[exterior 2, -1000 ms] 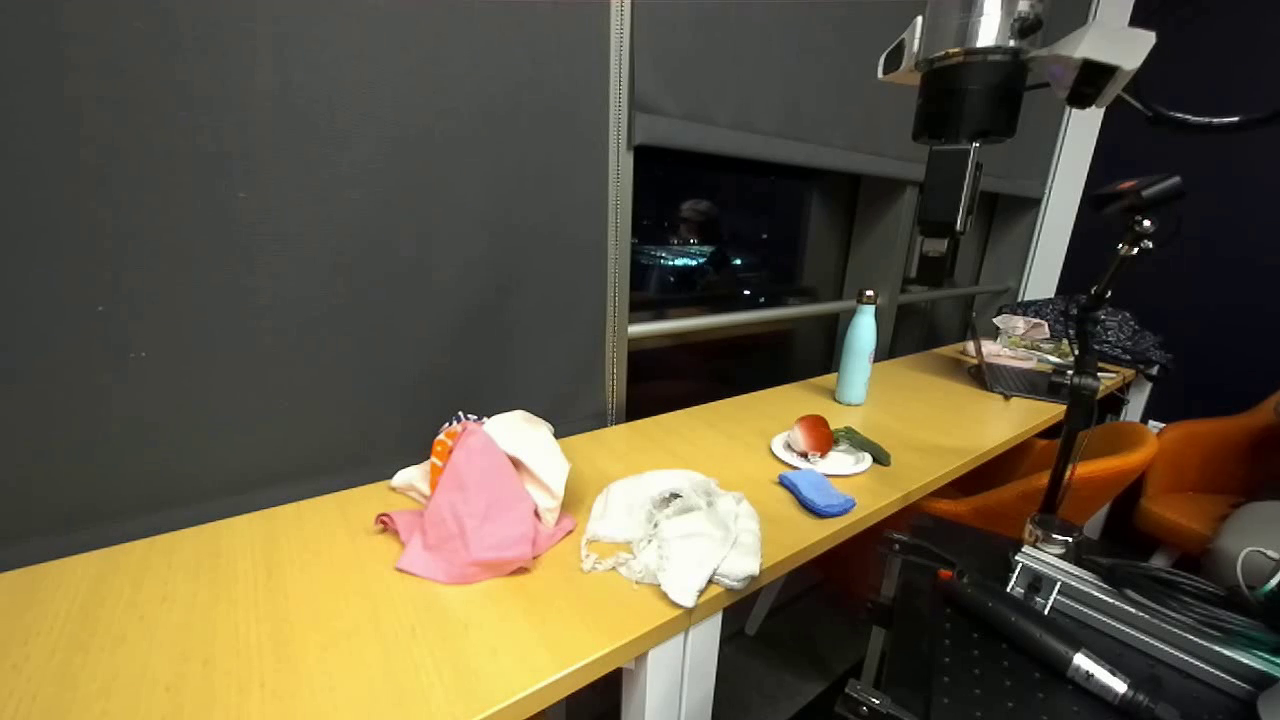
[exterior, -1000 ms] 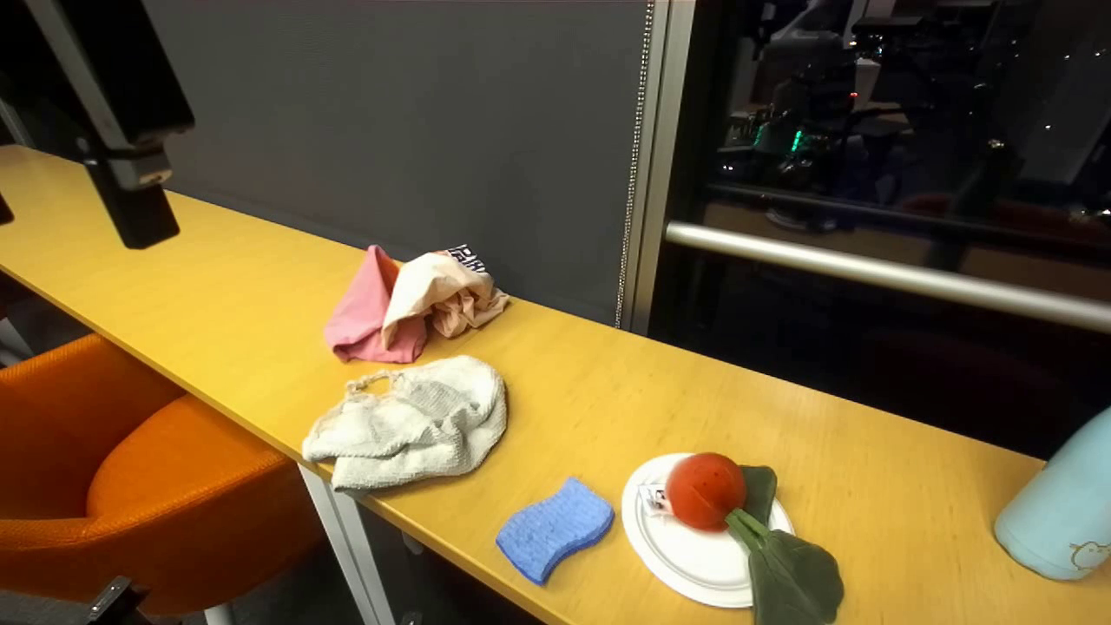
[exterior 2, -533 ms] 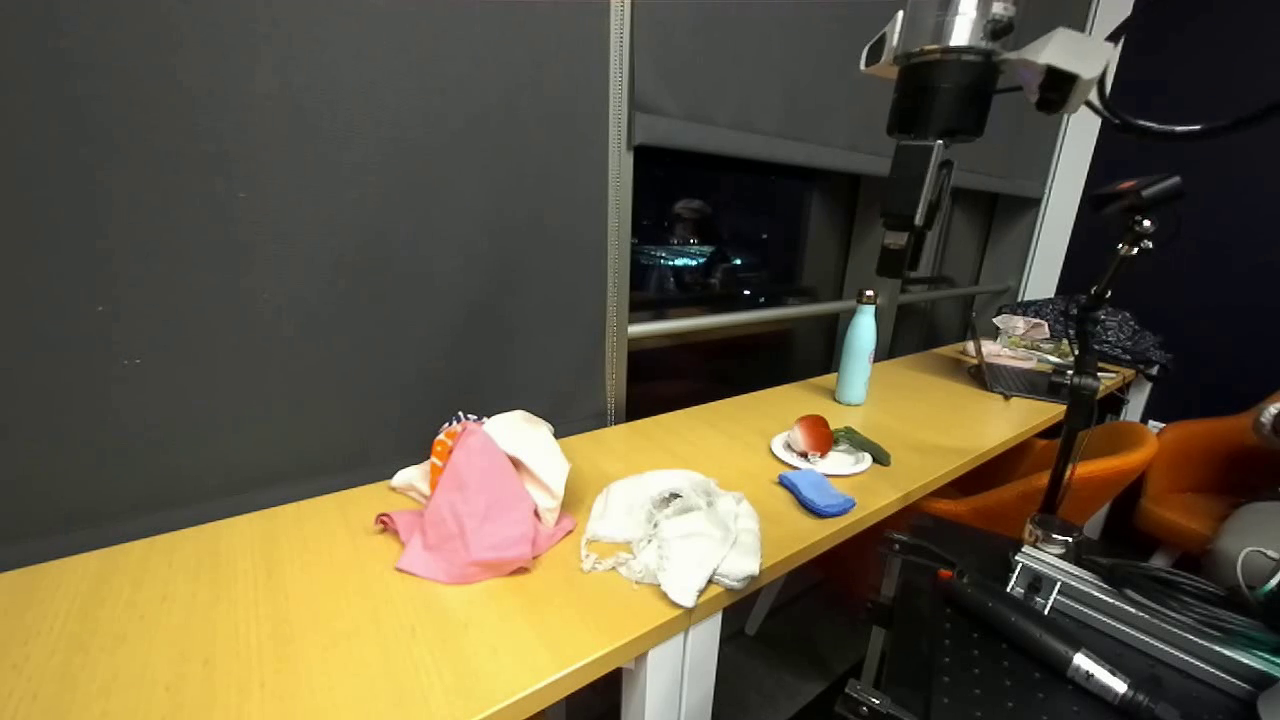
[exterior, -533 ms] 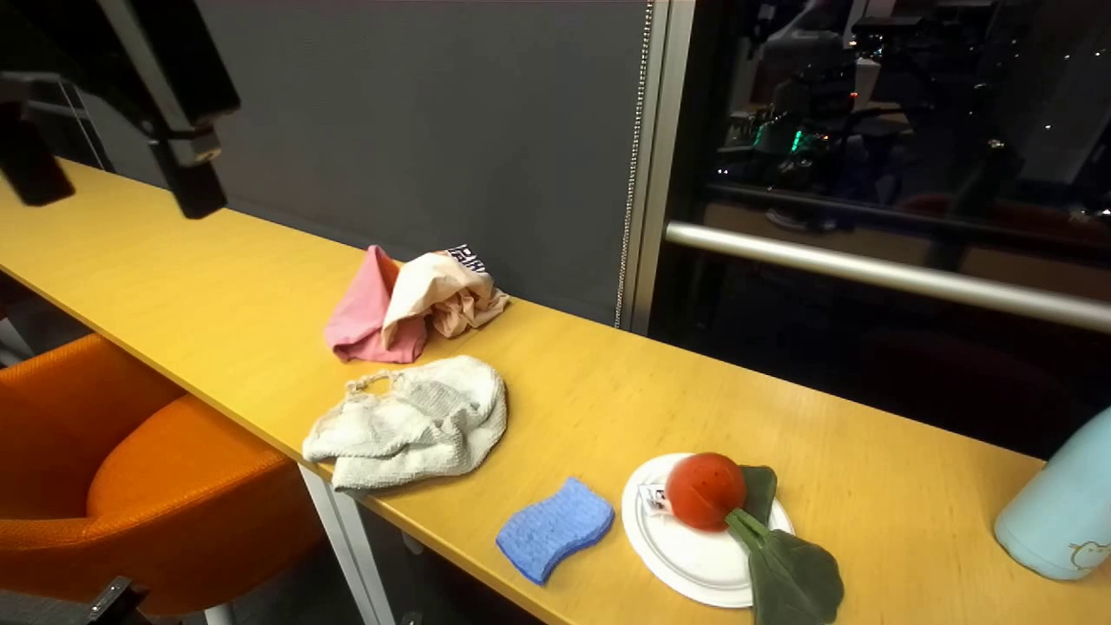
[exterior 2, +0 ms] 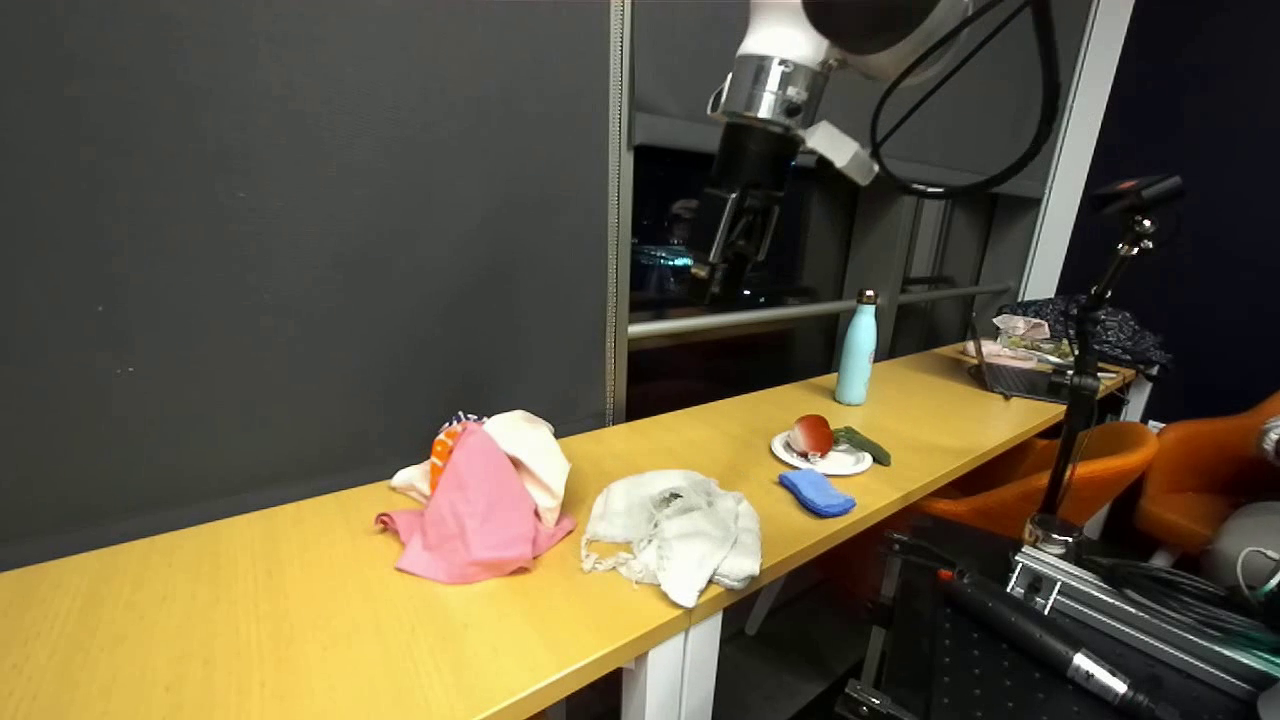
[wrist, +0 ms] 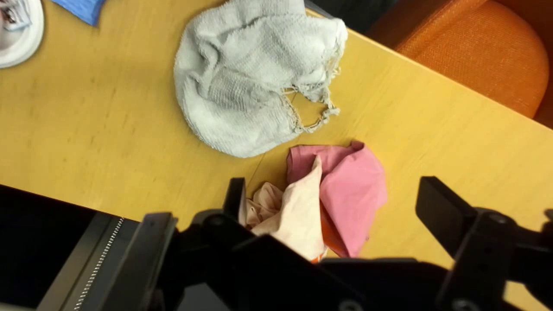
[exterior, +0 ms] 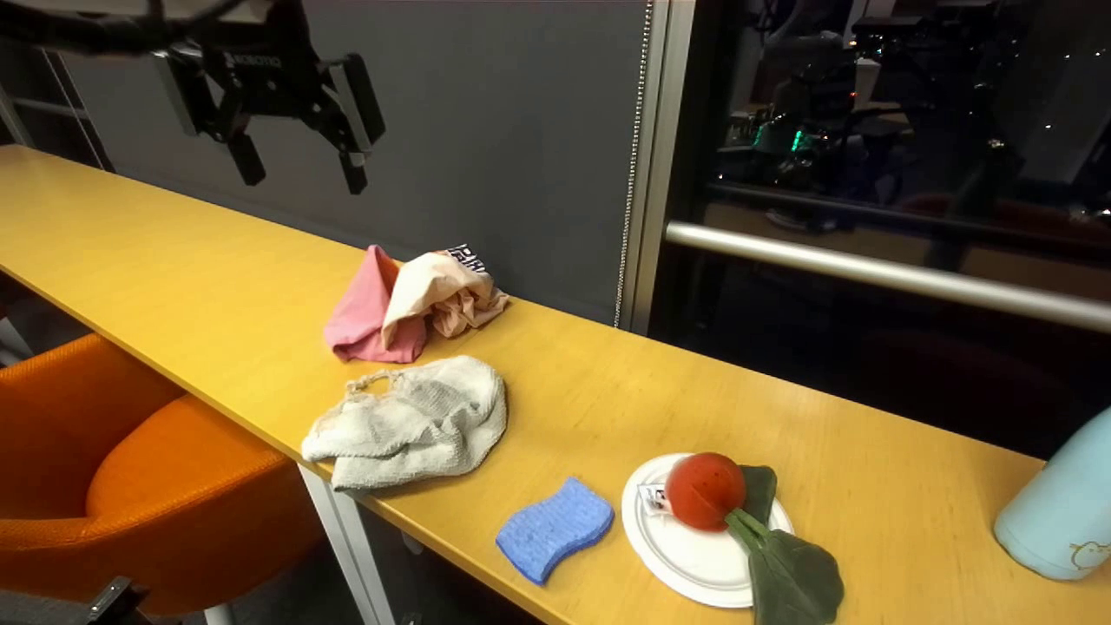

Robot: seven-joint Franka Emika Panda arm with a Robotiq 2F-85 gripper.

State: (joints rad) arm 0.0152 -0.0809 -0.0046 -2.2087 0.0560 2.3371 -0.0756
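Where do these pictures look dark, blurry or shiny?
In an exterior view, the window is nearly black, dotted with bright specks, some green, while the metal rail gleams; in the wrist view, the gripper is dark and slightly soft-edged, whereas the greyish-white cloth shows its weave; in both exterior views, the grey blind looks dim.

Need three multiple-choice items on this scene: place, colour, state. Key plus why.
1. The pink cloth is:
A) on the chair
B) on the table
C) on the plate

2. The sponge is:
A) blue
B) green
C) yellow

3. The gripper is:
A) shut on the towel
B) shut and empty
C) open and empty

Key:
1: B, it lies there in both exterior views.
2: A, it shows blue in every view.
3: C, in an exterior view its fingers stand apart, the grey blind showing between them.
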